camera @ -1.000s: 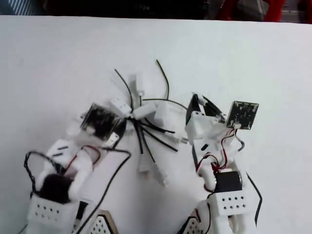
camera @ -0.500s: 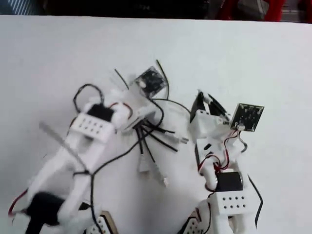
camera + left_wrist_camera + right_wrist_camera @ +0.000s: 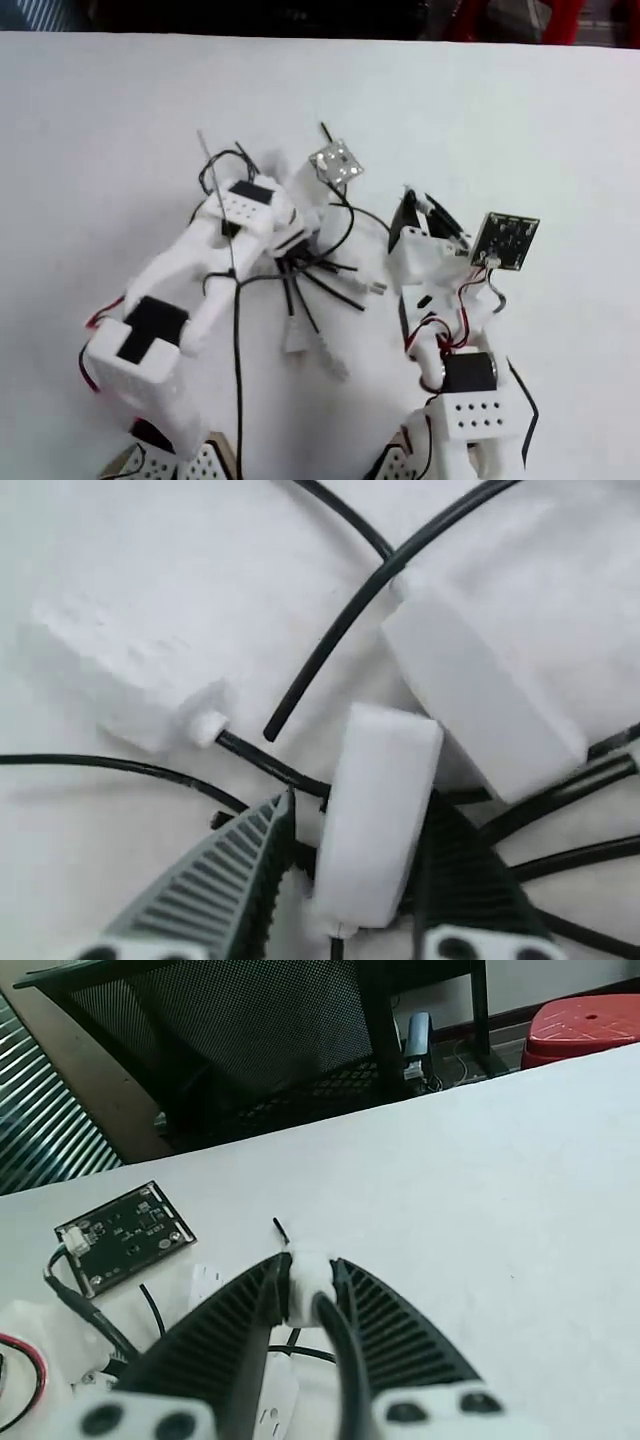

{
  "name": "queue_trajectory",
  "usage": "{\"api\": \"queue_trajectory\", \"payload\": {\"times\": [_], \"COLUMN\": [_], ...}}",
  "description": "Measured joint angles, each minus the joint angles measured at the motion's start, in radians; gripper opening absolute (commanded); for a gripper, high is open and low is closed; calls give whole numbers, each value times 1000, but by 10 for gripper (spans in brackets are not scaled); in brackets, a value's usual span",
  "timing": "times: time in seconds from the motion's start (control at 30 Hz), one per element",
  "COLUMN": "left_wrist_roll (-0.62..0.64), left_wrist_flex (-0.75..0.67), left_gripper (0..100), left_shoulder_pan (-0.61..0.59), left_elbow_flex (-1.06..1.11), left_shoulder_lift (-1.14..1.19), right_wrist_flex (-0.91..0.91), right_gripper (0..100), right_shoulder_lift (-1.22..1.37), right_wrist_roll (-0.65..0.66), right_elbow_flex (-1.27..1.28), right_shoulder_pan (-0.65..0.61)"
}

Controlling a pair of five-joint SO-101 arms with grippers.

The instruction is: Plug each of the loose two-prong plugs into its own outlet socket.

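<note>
The pile of plugs and sockets (image 3: 305, 270) lies in the middle of the table (image 3: 120, 120), all mixed up with black cords (image 3: 330, 630). The left arm stands at 7 o'clock from the pile. Its left pincer (image 3: 360, 815) hangs over the pile, spread wide, with one finger on each side of a white block (image 3: 380, 780). It is not squeezing yet.

A black cord runs right under that block, so the pincer could grab the cord too. Then a lift could drag the other blocks along. The block could also twist and slip out.

At 3 o'clock from the pile, the right pincer (image 3: 307, 1263) is pinching a small white piece (image 3: 303, 1295), maybe a plug. The two arms are close, so they could bump.
</note>
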Motion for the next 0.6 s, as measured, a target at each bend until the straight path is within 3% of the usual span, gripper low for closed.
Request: {"api": "queue_trajectory", "payload": {"times": [0.2, 0.6], "left_wrist_roll": [0, 0], "left_wrist_flex": [8, 385], "left_gripper": [21, 22], "left_shoulder_pan": [8, 12], "left_elbow_flex": [-5, -2], "left_shoulder_lift": [0, -425], "right_wrist_flex": [0, 0], "right_gripper": [18, 18], "right_shoulder_lift": [0, 0], "right_wrist_roll": [-2, 2], "right_elbow_flex": [0, 9], "right_shoulder_pan": [-15, -21]}}
